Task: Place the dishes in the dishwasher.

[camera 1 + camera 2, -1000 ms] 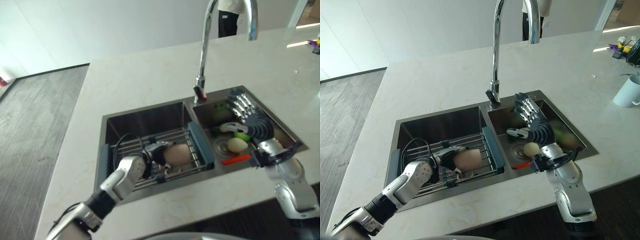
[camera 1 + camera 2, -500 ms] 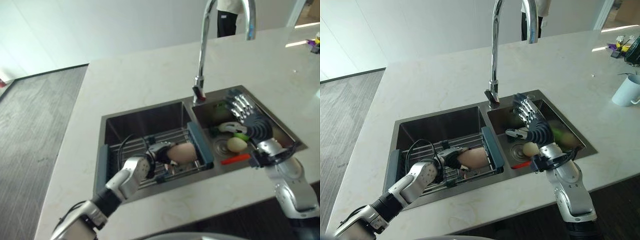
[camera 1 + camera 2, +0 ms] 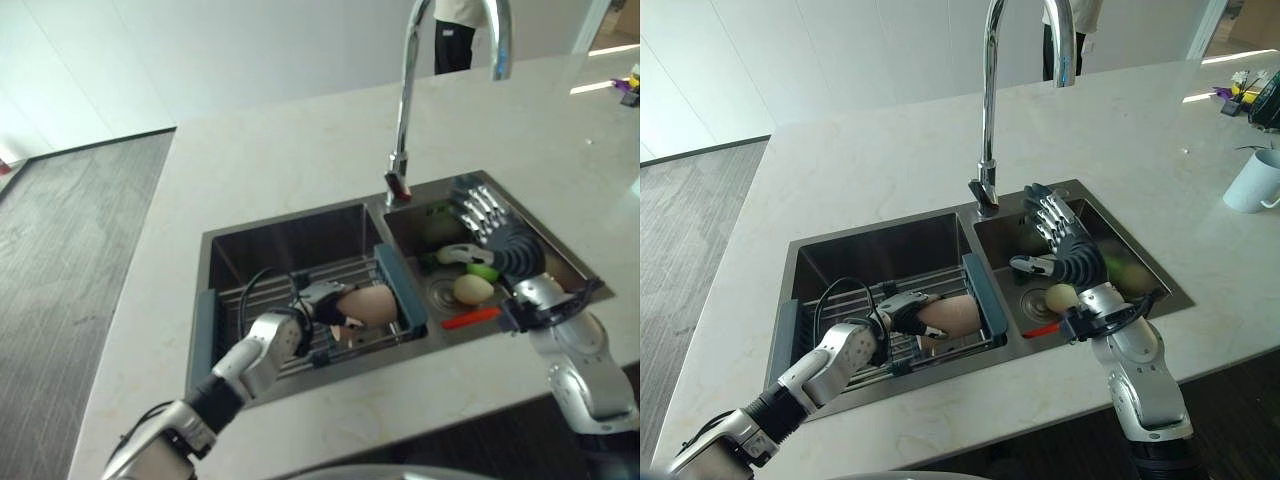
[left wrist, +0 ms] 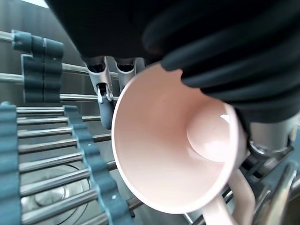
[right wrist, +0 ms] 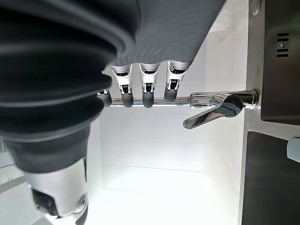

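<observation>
Left hand (image 3: 902,309) grips pink cup (image 4: 173,154) — handle cut off.

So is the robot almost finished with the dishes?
Not really, it looks early. No dish looks put away yet. The left hand has its fingers round a pale pink ceramic mug over the wire rack in the left sink basin. The right hand hangs open above the other basin.
</observation>
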